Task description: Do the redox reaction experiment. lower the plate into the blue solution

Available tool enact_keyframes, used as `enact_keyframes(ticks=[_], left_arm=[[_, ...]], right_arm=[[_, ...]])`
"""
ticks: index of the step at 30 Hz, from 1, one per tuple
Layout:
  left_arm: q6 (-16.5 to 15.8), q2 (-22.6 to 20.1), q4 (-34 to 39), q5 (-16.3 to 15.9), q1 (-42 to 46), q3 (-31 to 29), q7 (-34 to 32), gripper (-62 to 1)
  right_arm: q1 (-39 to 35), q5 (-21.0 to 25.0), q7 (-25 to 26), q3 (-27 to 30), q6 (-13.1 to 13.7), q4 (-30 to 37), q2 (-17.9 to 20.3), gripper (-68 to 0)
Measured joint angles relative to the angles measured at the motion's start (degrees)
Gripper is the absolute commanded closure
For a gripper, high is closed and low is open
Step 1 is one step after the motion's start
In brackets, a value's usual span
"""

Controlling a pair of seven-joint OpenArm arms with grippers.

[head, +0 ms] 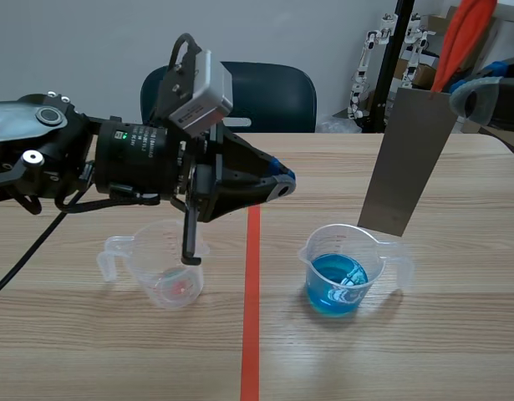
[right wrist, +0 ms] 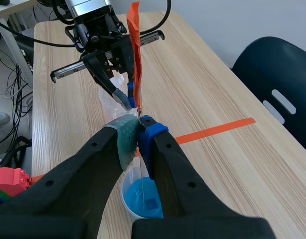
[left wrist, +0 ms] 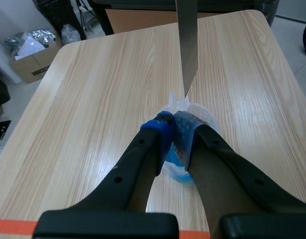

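Closest to me is the left gripper (left wrist: 173,124). Its two fingers are pressed together at the tips, pad against pad, and I see nothing between them. It hangs above the table (head: 114,351), a little higher than the cups, and it points toward the cup with blue solution (head: 323,242), which from the left wrist view sits just ahead of and under the fingertips, mostly hidden by them.

The right gripper (right wrist: 139,124) is closed on the plate (head: 407,159). From its own camera I see the plate only as a thin edge between the pads. The plate is grey metal and hangs almost upright, slightly tilted, over the far side of that cup. Its lower edge is at the level of the rim. I cannot tell for sure if it touches the rim, but it is above the blue solution (head: 336,284), not in it. An orange-red strip (head: 465,33) stands up from the plate's upper end.

On the other side of the red line stands a second clear cup (head: 148,251) with a faint pink trace at its bottom. A dark chair (head: 273,96) is behind the table.
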Motion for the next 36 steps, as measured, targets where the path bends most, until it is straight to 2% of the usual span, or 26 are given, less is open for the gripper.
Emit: enact_keyframes(ticks=[4, 9, 13, 16, 19, 22, 25, 28, 31, 33, 36], left_arm=[[0.04, -6.78, 0.0, -3.85, 0.35, 0.0, -4.59, -2.7], [0.28, -18.27, 0.0, -7.19, 3.06, -0.39, -14.56, -2.7], [0.31, -27.52, 0.0, -10.43, 9.6, -3.19, -23.74, -2.7], [1.57, -33.83, -0.09, -12.02, 16.57, -6.91, -29.0, -2.7], [2.08, -37.68, -2.1, -12.94, 24.44, -10.43, -36.02, -2.7], [2.49, -37.75, -6.97, -12.9, 32.41, -13.77, -40.61, -2.7], [2.49, -35.01, -13.42, -12.9, 40.11, -17.33, -45.7, -2.7], [2.47, -30.93, -19.82, -12.85, 47.15, -21.86, -51.67, -2.7], [2.78, -26.01, -25.31, -12.41, 52.83, -26.84, -57.18, -2.8], [4.48, -22.6, -28.13, -11.72, 55.98, -29.99, -59.95, -3.0], [7.37, -17.66, -31.26, -8.15, 59.74, -33.94, -64.35, -3.2]], right_arm=[[0.0, -0.02, 0.02, 0.0, 0.0, 0.0, 0.0, -0.6], [0.02, -1.31, -0.09, 0.0, 0.0, 0.0, -0.55, -0.6], [0.13, -3.06, -1.31, 0.0, 0.04, 0.0, -2.64, -0.6], [0.13, -2.99, -1.18, 0.0, 0.0, 0.0, -3.08, -0.6], [0.13, -2.99, -0.61, 0.0, 0.02, 0.0, -3.04, -0.6], [0.13, -2.99, -0.61, 0.0, 0.0, 0.0, -3.04, -0.6], [0.13, -2.99, -0.61, 0.0, -0.59, 0.0, -3.04, -0.6], [0.13, -2.97, -0.63, 0.0, -2.64, 0.0, -3.04, -0.6], [0.13, -3.1, -0.63, 0.0, -2.56, 0.0, -3.04, -0.6], [0.13, -3.67, -0.9, 0.0, -2.58, -0.02, -3.19, -0.6], [0.15, -3.74, -2.16, 0.0, -2.58, -1.2, -5.11, -0.6]])
